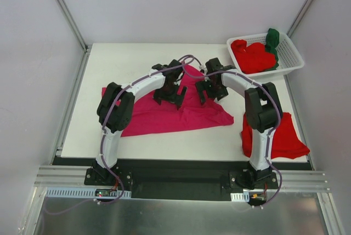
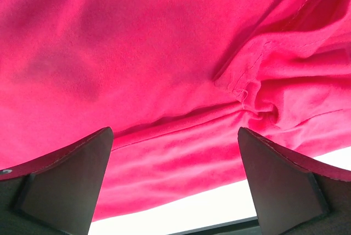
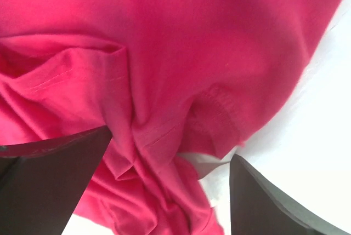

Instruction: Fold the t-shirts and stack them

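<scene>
The pink t-shirt [image 1: 159, 117] lies rumpled on the counter [image 1: 126, 65], well to the near-left of the basket [image 1: 292, 50]. The left hand [image 1: 169, 101] and right hand [image 1: 211, 95] hang over it, spread wide and empty. The shirt looks soft, light and limp, so it would likely bunch. A pinch at the hem or a sleeve seam seems best.

magenta t-shirt [image 1: 164, 117] rumpled at centre, red t-shirt [image 1: 288, 139] folded front right
</scene>
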{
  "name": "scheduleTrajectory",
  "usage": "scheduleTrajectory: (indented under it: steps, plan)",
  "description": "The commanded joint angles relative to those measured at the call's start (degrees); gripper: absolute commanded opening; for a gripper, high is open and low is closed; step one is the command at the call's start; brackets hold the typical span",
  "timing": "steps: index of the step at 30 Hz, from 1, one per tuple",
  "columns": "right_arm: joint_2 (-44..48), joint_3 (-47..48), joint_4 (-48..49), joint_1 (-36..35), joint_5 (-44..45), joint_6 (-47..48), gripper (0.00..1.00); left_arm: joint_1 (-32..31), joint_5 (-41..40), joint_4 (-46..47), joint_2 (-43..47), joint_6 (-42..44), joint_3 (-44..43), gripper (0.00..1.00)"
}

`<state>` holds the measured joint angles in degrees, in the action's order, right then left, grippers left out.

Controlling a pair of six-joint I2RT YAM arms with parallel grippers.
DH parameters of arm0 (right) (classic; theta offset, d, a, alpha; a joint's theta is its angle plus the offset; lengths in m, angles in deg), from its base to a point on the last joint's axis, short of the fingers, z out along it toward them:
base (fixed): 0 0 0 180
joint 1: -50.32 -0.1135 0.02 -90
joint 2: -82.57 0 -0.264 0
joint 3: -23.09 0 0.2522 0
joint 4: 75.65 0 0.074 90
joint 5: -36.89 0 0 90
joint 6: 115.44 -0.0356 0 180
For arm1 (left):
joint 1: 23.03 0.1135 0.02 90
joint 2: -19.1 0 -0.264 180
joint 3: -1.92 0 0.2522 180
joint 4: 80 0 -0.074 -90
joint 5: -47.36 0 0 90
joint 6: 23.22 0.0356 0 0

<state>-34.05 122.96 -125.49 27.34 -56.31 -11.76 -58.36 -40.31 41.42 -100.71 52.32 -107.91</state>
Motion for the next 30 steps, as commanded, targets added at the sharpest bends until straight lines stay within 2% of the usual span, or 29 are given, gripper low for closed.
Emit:
scheduleTrajectory:
  steps: [1,8,17,30]
  plan:
    - [-0.63,1.17,2.15,-0.66,2.85,2.23,0.96,-2.02,-1.19,-0.18,3.18,1.10,-0.08,0.99]
    - [-0.89,1.87,2.15,-0.75,5.49,2.41,0.96,-2.20,-1.45,0.08,1.16,1.36,-2.36,0.99]
    - [-0.80,1.87,1.27,-0.92,4.43,1.71,0.96,-2.20,-1.54,0.08,-3.67,2.15,-10.09,0.99]
    - [0.16,3.28,0.13,-0.92,4.70,1.53,0.96,-2.46,-0.13,0.61,-7.98,1.80,-10.01,0.99]
